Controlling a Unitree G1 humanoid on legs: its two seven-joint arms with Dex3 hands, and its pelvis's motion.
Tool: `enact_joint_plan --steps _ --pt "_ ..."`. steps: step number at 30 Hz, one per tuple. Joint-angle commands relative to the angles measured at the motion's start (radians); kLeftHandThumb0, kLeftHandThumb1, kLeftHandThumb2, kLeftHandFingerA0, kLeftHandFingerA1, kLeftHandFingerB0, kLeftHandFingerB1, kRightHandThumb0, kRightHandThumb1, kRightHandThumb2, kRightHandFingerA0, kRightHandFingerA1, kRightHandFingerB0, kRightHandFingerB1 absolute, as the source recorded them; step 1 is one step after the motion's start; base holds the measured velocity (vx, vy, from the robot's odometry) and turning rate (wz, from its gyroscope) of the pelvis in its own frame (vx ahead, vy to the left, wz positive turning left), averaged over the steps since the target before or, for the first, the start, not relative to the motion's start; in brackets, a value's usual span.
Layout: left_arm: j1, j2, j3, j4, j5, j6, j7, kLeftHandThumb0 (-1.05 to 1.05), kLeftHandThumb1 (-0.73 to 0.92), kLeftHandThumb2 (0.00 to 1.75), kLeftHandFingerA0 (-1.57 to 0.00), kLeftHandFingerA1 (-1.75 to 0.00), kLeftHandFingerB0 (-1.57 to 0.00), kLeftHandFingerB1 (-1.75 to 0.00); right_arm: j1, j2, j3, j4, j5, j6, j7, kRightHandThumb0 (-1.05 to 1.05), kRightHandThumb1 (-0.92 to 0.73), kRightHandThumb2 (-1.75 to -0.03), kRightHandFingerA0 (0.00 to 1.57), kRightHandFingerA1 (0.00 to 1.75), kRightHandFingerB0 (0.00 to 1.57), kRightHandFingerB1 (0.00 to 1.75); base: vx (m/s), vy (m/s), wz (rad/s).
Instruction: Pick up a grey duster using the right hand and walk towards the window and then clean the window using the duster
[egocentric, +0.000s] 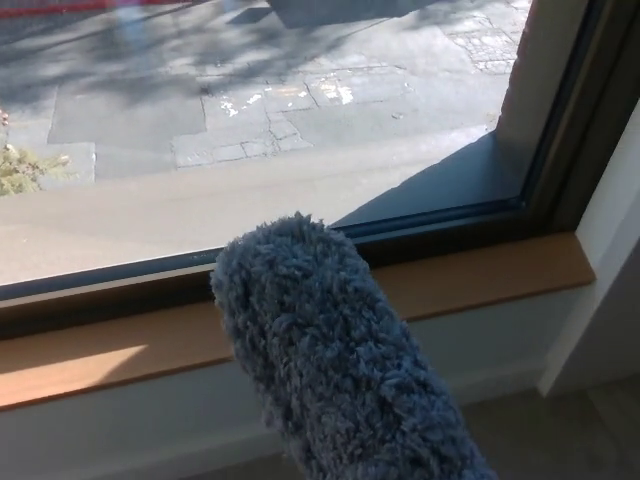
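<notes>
The grey fluffy duster (335, 355) fills the lower middle of the head view, rising from the bottom edge and leaning up to the left. Its tip lies just above the wooden sill (480, 280), against the lower edge of the glass of the window (250, 130). The handle is out of the picture. No hand shows anywhere in the frame.
The dark window frame (570, 130) runs up the right side, with a white wall (615, 290) beside it. Through the glass I see cracked pavement and a small shrub (25, 168) at the left edge. Grey floor shows at bottom right.
</notes>
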Motion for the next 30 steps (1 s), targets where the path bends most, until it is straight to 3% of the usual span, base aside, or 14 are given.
enact_joint_plan --steps 1,6,7,13,15,20,25,27,30 --pt "-0.021 0.032 0.036 -0.007 -0.033 -0.054 -0.007 -0.07 0.69 0.63 -0.84 -0.89 -0.74 -0.67 0.05 -0.139 0.084 -0.053 -0.411 -0.608 -0.183 -0.21 -0.51 -1.25 1.02 1.75 0.87 1.58 -0.14 0.125 -0.34" --pt "-0.019 0.022 0.042 -0.008 -0.035 -0.057 -0.009 -0.06 0.66 0.68 -0.87 -0.92 -0.75 -0.72 0.047 -0.136 0.085 -0.044 -0.401 -0.635 -0.192 -0.22 -0.55 -1.18 1.04 1.75 0.87 1.57 -0.11 0.008 -0.46" --pt "-0.017 0.014 0.046 -0.014 -0.041 -0.06 -0.025 -0.04 0.68 0.71 -0.79 -0.92 -0.73 -0.74 0.045 -0.139 0.082 -0.048 -0.404 -0.631 -0.189 -0.2 -0.49 -1.25 1.01 1.75 0.86 1.58 -0.09 -0.085 -0.5" --pt "-0.015 0.007 0.05 -0.013 -0.035 -0.067 -0.024 -0.06 0.68 0.67 -0.82 -0.9 -0.77 -0.72 0.034 -0.139 0.077 -0.04 -0.408 -0.644 -0.206 -0.2 -0.53 -1.22 1.0 1.75 0.86 1.61 -0.06 -0.216 -0.68" --pt "-0.022 0.017 0.054 -0.006 -0.038 -0.043 -0.031 -0.08 0.69 0.64 -0.8 -0.87 -0.72 -0.69 0.032 -0.139 0.073 -0.044 -0.402 -0.649 -0.208 -0.2 -0.5 -1.26 1.01 1.75 0.85 1.62 -0.11 0.006 -0.56" --pt "-0.029 0.018 0.074 -0.005 -0.052 -0.04 -0.028 -0.09 0.67 0.6 -0.83 -0.92 -0.74 -0.69 0.028 -0.135 0.078 -0.047 -0.389 -0.668 -0.21 -0.2 -0.48 -1.26 1.01 1.75 0.86 1.62 -0.12 0.081 -0.61" --pt "-0.015 0.003 0.077 -0.02 -0.05 -0.06 -0.036 -0.02 0.7 0.69 -0.77 -0.91 -0.71 -0.73 0.043 -0.139 0.081 -0.067 -0.359 -0.685 -0.192 -0.21 -0.45 -1.31 0.99 1.75 0.82 1.65 -0.05 0.262 -0.65" --pt "-0.015 -0.001 0.08 -0.021 -0.049 -0.072 -0.041 -0.02 0.7 0.68 -0.76 -0.9 -0.72 -0.73 0.038 -0.129 0.077 -0.061 -0.372 -0.702 -0.208 -0.22 -0.5 -1.23 0.99 1.75 0.83 1.64 0.07 0.054 -0.75" --pt "-0.028 0.002 0.088 -0.013 -0.048 -0.065 -0.042 0.02 0.65 0.76 -0.83 -0.94 -0.77 -0.75 0.026 -0.127 0.067 -0.066 -0.361 -0.706 -0.201 -0.23 -0.47 -1.28 1.01 1.75 0.85 1.62 -0.02 0.148 -0.54"
